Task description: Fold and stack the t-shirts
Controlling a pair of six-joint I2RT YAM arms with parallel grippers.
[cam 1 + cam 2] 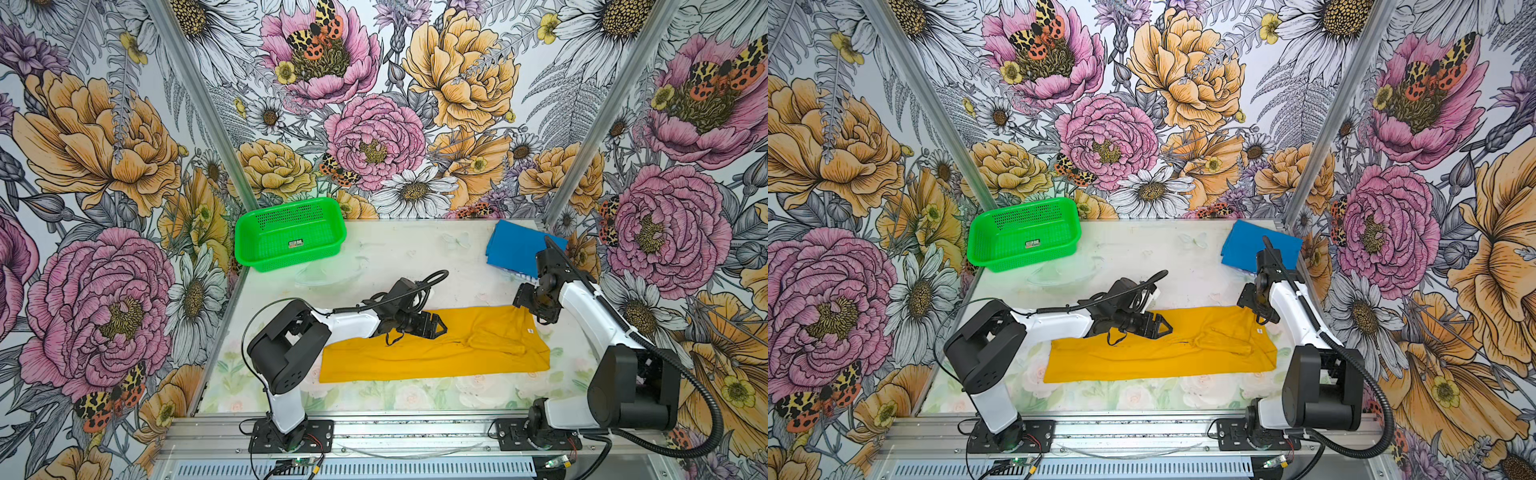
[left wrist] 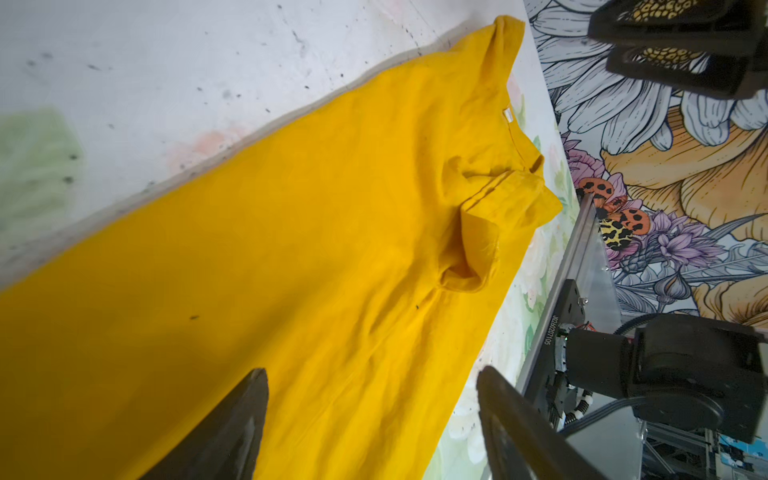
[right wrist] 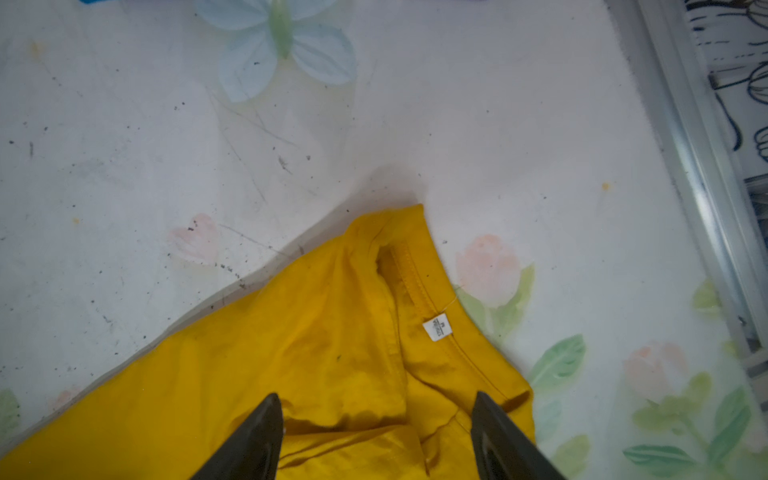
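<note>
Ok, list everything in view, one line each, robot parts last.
yellow t-shirt: one, mustard-yellow, lying as a long band across the table's near half
tag: one, white, at the yellow t-shirt's collar
blue t-shirt: one, bright blue, folded, far right corner
basket: one, green, perforated, far left corner
table: one, whitish with faint flower print
walls: three, floral print, around the table
left arm: one, white and black, reaching over the yellow t-shirt
right arm: one, white and black, by the collar end
left gripper: one, black, open
right gripper: one, black, open
</note>
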